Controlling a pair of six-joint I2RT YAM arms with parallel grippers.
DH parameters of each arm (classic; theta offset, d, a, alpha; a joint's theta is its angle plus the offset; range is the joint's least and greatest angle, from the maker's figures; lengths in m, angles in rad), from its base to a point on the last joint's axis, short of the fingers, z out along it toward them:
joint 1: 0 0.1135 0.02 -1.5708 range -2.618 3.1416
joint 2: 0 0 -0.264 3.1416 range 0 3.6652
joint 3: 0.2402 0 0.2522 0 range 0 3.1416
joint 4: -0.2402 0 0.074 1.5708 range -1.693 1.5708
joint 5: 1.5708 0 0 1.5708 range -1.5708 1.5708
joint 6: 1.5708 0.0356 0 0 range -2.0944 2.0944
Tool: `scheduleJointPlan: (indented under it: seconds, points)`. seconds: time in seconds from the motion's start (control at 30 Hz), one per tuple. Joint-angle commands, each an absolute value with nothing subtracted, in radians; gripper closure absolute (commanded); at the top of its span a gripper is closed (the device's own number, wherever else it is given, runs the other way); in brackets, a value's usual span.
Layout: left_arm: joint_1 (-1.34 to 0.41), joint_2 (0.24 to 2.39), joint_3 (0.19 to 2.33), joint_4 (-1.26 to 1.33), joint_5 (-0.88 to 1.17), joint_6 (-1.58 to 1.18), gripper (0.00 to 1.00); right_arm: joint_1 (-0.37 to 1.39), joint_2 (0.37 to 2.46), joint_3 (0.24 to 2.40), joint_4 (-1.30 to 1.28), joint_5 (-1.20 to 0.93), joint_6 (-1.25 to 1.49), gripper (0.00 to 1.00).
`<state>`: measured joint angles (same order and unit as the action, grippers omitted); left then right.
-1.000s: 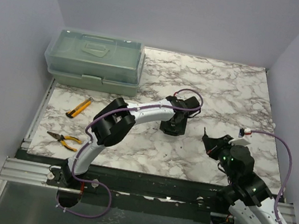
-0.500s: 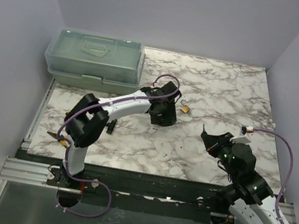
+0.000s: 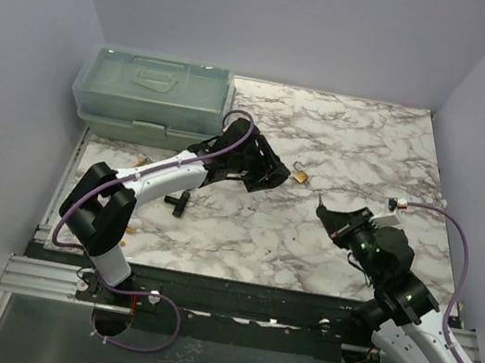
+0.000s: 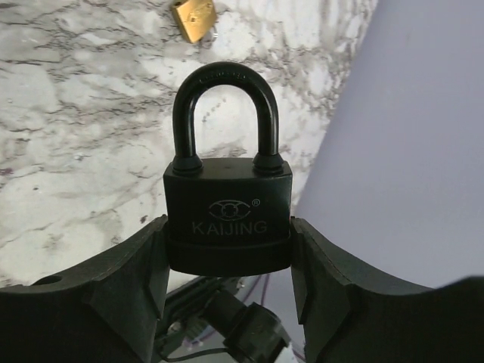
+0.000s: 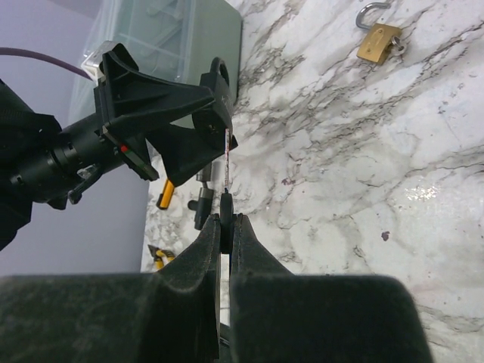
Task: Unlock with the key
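Key [image 5: 227,198]: round black head mostly hidden, pinched btw the pads of the R gripper [image 5: 226,221], jaws closed right down on it. Too small to make out in top view. Thin metal blade sticks out past the fingertips, long axis at a steep angle to the fingers, tip aimed toward the L gripper [image 4: 229,238]. L jaws part open, clamped on the sides of a matte black padlock [image 4: 228,204], curved shackle pointing away; its underside is hidden. Small brass padlock [image 4: 195,17] lies on the marble-look table [image 3: 369,157].
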<state>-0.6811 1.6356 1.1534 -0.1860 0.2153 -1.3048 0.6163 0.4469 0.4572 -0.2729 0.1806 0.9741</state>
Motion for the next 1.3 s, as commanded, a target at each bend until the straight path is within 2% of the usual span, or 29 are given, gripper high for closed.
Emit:
scheduleJointPlan:
  seconds: [0.0,0.13,0.6,0.93,1.27]
  points:
    - [-0.669,1.559,1.156,-0.038,0.290,-1.408,1.00,0.618,0.452,0.460,-0.214,0.150,1.010,1.00]
    - [-0.660,1.541,1.113,0.005,0.288,-1.438,1.00,0.618,0.452,0.443,-0.190,0.133,1.020,1.00]
    - [-0.648,1.491,0.948,0.504,0.406,-1.606,1.00,0.618,0.500,0.343,0.148,-0.085,1.088,1.00]
    - [-0.647,1.453,0.891,0.703,0.437,-1.641,1.00,0.617,0.525,0.335,0.214,-0.119,1.089,1.00]
    - [-0.645,1.458,0.853,0.894,0.446,-1.667,1.00,0.618,0.576,0.296,0.430,-0.180,1.150,1.00]
